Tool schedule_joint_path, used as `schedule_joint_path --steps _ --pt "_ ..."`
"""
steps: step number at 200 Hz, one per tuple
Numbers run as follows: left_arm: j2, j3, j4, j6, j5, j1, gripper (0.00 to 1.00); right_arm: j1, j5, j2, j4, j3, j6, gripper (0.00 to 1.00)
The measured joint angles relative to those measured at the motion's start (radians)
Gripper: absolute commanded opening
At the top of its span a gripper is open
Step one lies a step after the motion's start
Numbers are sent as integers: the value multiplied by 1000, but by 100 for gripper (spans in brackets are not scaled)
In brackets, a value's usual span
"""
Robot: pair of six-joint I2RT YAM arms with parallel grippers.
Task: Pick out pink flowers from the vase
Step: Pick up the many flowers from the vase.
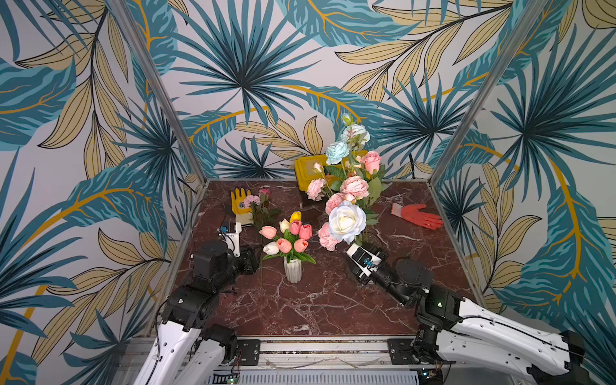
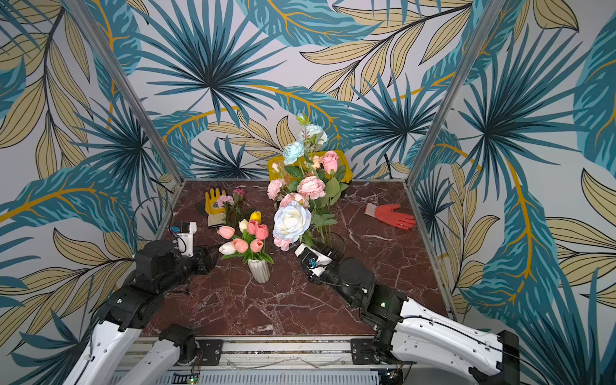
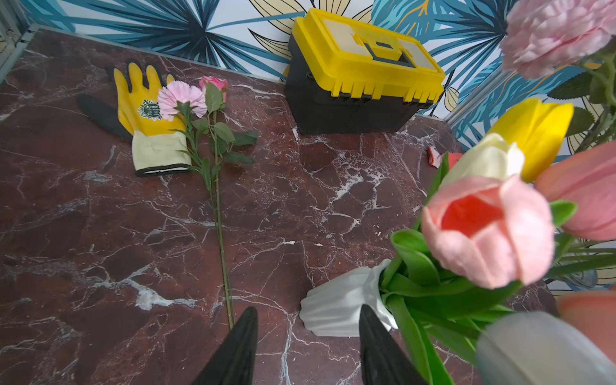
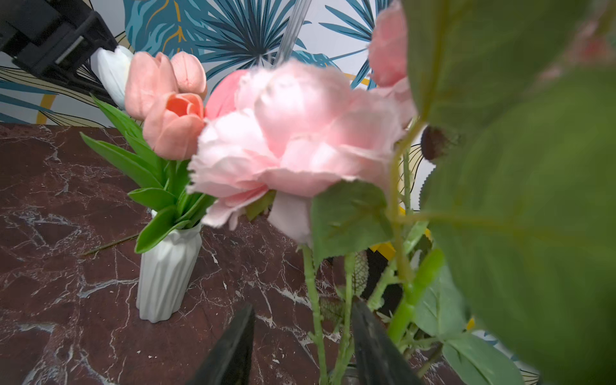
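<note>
A clear glass vase [image 1: 374, 240] holds a tall bouquet with pink peonies [image 1: 354, 186], a pink rose [image 1: 371, 161], and white and pale blue blooms. My right gripper [image 4: 301, 316] is open low at this bouquet, and two green stems [image 4: 315, 300] stand between its fingers under a big pink peony [image 4: 300, 140]. A small white ribbed vase [image 1: 292, 270] holds pink tulips [image 1: 295, 236]. My left gripper [image 3: 306, 320] is open and empty just left of the white vase [image 3: 336, 310]. A pink carnation [image 3: 181, 98] and a hot pink rosebud [image 3: 216, 83] lie on the table.
A yellow glove [image 1: 240, 203] lies under the two laid-out flowers. A yellow-and-black toolbox [image 1: 306, 170] stands at the back wall, and a red glove [image 1: 418, 215] lies at the right. A large white rose [image 1: 346, 220] overhangs the right wrist. Metal frame posts edge the marble table [image 1: 316, 300].
</note>
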Motion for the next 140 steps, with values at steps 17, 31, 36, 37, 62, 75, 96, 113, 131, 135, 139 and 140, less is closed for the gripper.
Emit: schedule_joint_path --steps 17,31,36,37,62,75,96,113,131,135,139,140 --pt "-2 0 0 0 0 0 50 0 15 35 3 0 0 48" --pt "-3 0 0 0 0 0 50 0 24 66 7 0 0 46" --pt "-4 0 0 0 0 0 50 0 26 77 11 0 0 45" --pt "-4 0 0 0 0 0 50 0 26 78 11 0 0 45" --pt "-5 0 0 0 1 0 50 0 35 111 34 0 0 43" --pt "-5 0 0 0 1 0 50 0 42 119 43 0 0 42" --pt "-5 0 0 0 3 0 50 0 50 120 54 0 0 39" --pt "-5 0 0 0 3 0 50 0 57 121 58 0 0 35" --pt "-5 0 0 0 3 0 50 0 71 128 68 0 -8 28" --pt "-5 0 0 0 3 0 50 0 73 130 70 0 -5 26" --pt "-5 0 0 0 3 0 50 0 76 131 71 0 -10 24" --pt "-5 0 0 0 3 0 50 0 77 132 72 0 -6 23"
